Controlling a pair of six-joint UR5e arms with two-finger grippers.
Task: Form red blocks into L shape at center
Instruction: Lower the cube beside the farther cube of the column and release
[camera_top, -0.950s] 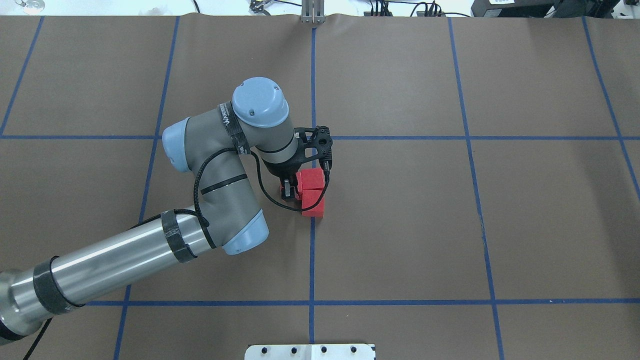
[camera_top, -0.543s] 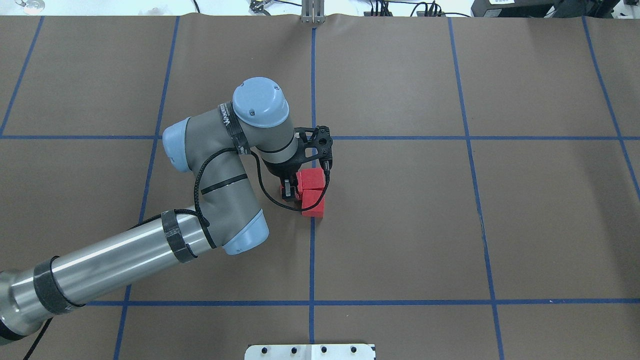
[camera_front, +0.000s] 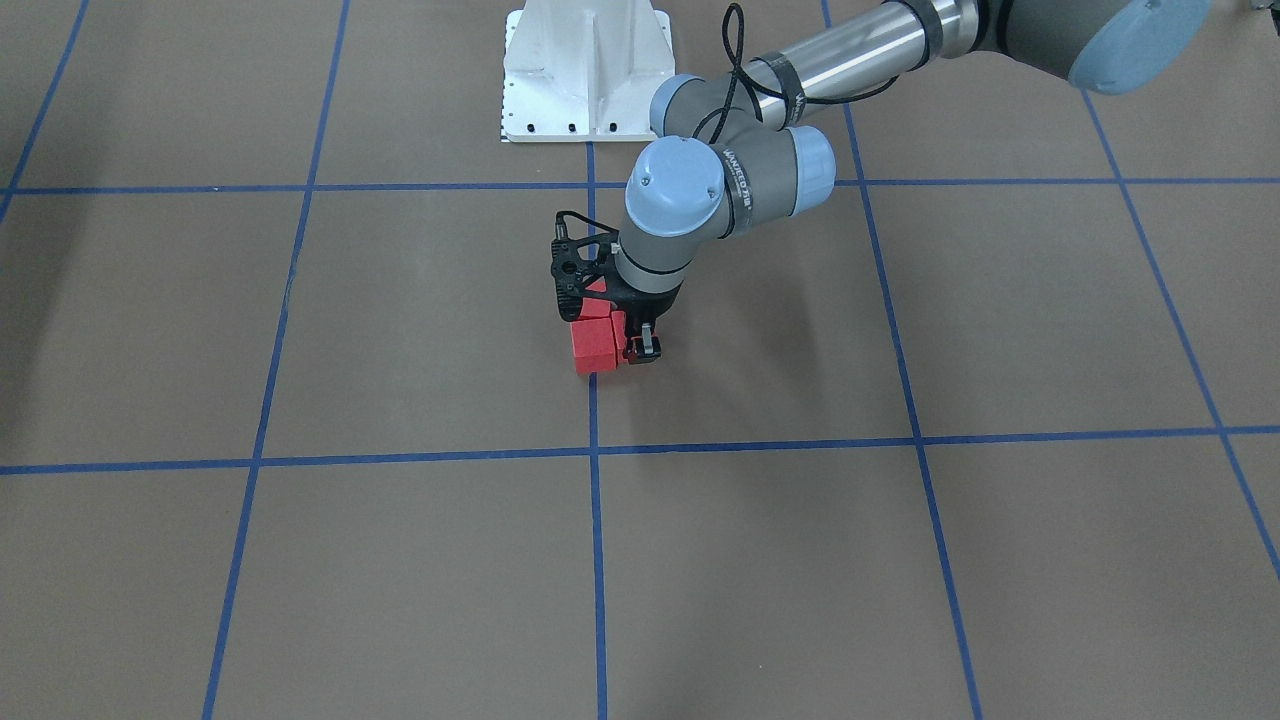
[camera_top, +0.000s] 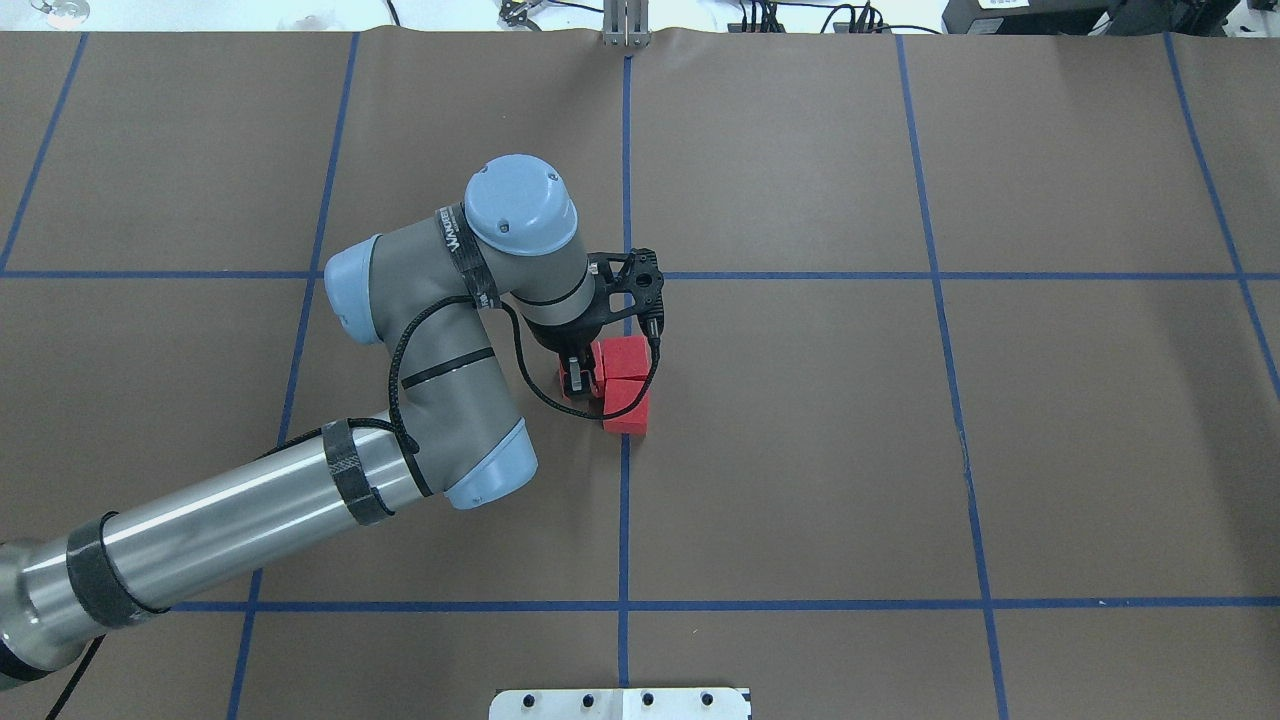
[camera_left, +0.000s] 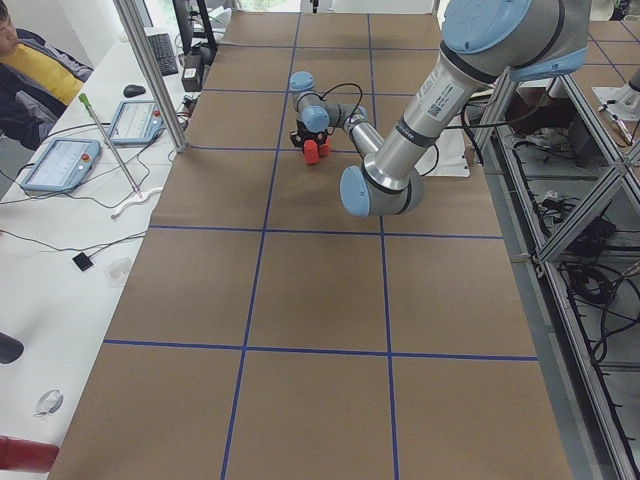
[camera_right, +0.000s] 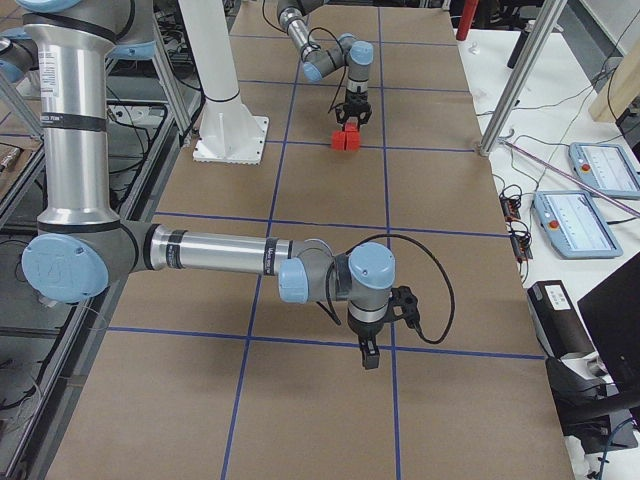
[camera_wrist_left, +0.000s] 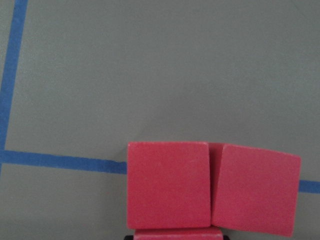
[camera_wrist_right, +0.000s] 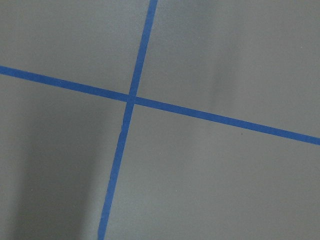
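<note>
**Exterior front-facing.** The left pincer (camera_front: 642, 347) points straight down at the centre (camera_front: 700, 330) of the flat brown matte desk. Three small matte red cubes (camera_front: 592, 343) lie at its tips. Two form a pair just beside the pincer, on the thin blue tape line (camera_front: 597, 520). The third cube is mostly hidden by the fingers. A white metal base (camera_front: 588, 70) stands well behind the pincer.

**Overhead exterior.** The pair lies in a row along the tape line, close against the pincer's side. The third cube (camera_top: 566, 378) shows only as a red sliver under the fingers.

**Exterior left.** The near arm reaches far along the desk, with the cubes at its tip. A person in a yellow top (camera_left: 35, 70) sits well away from the pincer.

**Exterior right.** The right pincer (camera_right: 369, 357) hangs tip-down over the desk beside a tape crossing, well apart from the cubes. Whether it is spread or pressed together cannot be told.

**Left wrist-mounted.** Ahead of the fingertips the pair sits side by side, touching at the near corners, with a thin wedge gap farther out. The third cube lies at the frame's lower edge, abutting the left cube, so the three form an L. Dark finger edges flank it. Whether they pinch it or stand slightly spread cannot be told.

**Right wrist-mounted.** Only brown desk and two crossing tape lines show below the pincer.
</note>
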